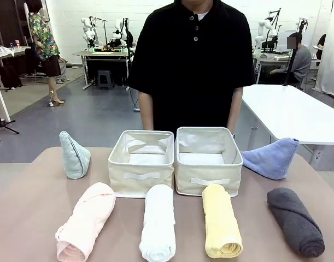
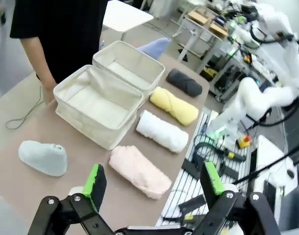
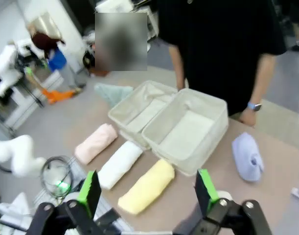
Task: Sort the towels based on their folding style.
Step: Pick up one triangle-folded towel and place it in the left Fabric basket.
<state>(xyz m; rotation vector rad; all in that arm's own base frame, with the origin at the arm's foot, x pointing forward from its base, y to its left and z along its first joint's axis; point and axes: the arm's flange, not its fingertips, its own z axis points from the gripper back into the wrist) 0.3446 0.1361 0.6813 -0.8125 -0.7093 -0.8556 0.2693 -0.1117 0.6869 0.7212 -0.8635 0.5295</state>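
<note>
Jaws on both my grippers stand spread wide and pinch nothing: the left gripper hangs at the bottom of its wrist view high and short of the pink towel, and the right gripper hangs at the bottom of its view high and short of the yellow towel. Outward from there, four rolls lie in a row along the lower part of the front view: pink, white towel, yellow, dark grey towel. Behind them, at mid-frame, the left bin and right bin stand side by side with no towel inside. The teal-green cone sits at centre left, the light blue cone at centre right. I judge sorting not yet started; all six remain.
</note>
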